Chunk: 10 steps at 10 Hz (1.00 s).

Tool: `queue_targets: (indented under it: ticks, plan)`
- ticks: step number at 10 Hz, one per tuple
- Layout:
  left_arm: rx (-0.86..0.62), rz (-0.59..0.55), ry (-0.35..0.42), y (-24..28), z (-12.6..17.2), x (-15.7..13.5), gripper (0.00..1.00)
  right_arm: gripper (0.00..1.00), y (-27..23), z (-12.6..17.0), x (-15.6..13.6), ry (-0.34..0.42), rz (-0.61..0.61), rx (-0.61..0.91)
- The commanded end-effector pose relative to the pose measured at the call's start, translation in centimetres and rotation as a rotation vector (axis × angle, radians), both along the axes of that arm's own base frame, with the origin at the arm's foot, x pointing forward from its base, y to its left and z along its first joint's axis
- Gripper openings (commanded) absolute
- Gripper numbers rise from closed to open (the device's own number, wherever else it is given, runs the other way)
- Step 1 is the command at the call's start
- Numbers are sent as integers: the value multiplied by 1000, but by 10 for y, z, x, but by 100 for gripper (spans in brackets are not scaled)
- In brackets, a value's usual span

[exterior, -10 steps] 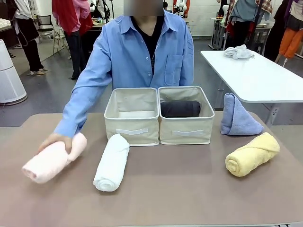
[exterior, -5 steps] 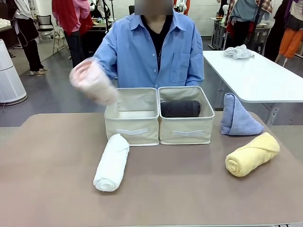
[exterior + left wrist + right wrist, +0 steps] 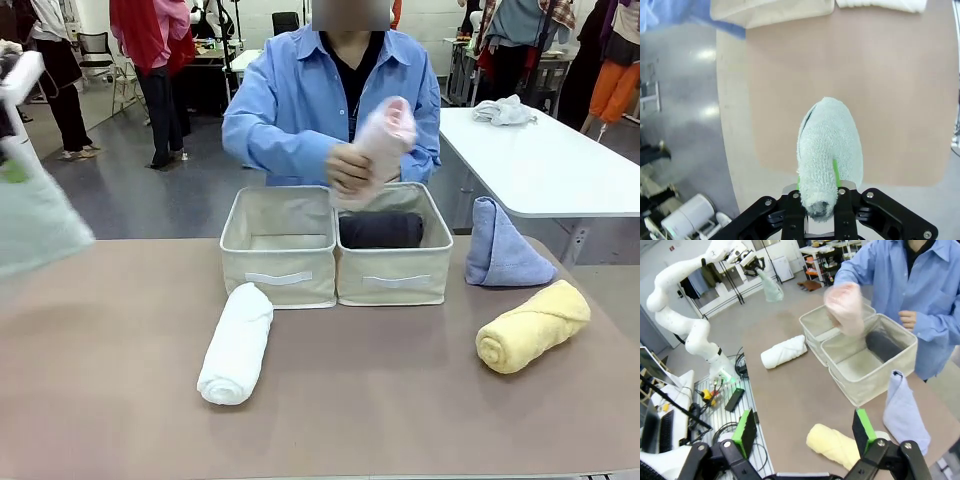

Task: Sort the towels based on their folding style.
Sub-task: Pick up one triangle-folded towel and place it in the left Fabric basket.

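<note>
White roll [image 3: 237, 343] and yellow roll [image 3: 533, 326] lie on the table [image 3: 400, 410], blue cone [image 3: 503, 245] stands upright beside the right box [image 3: 395, 283] — dark grey roll [image 3: 380, 230] inside it, pink roll [image 3: 378, 145] held above — mint-green cone [image 3: 829, 150] pinched in the left gripper [image 3: 821, 210].

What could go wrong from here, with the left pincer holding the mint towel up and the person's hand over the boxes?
1. The left pincer clamps the mint towel by its narrow end alone; the hanging bulk could slip free or unfold.
2. The person's hand holds the pink towel over the right box; a move to the adjoining left box now might strike it.
</note>
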<state>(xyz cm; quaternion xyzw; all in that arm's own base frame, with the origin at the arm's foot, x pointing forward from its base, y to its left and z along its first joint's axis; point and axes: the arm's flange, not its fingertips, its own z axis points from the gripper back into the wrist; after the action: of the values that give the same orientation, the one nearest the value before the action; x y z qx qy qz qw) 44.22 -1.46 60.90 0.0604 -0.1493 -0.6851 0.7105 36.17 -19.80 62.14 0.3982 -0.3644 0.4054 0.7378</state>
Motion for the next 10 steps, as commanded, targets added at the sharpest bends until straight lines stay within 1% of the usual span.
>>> queue_targets:
  ticks: [1,2,3,4,5,6,10]
  plan:
    - [-32,-30,81,-16,-5,48,0,100,-1,0,-1,5,5,-2]
    - [-53,-38,99,-25,-5,55,0,100,-1,0,-1,5,5,-2]
    - [-51,-41,101,-29,-5,56,0,100,-1,0,-1,5,5,-2]
    - [-38,-30,114,-30,-5,54,0,100,-1,0,-1,5,5,-2]
    - [-6,-1,133,-25,-8,47,0,100,-1,0,-1,5,5,-2]
    - [-36,-30,105,-40,-23,62,0,100,-1,0,-1,5,5,-2]
    - [-36,-30,105,-40,-23,62,0,100,-1,0,-1,5,5,-2]
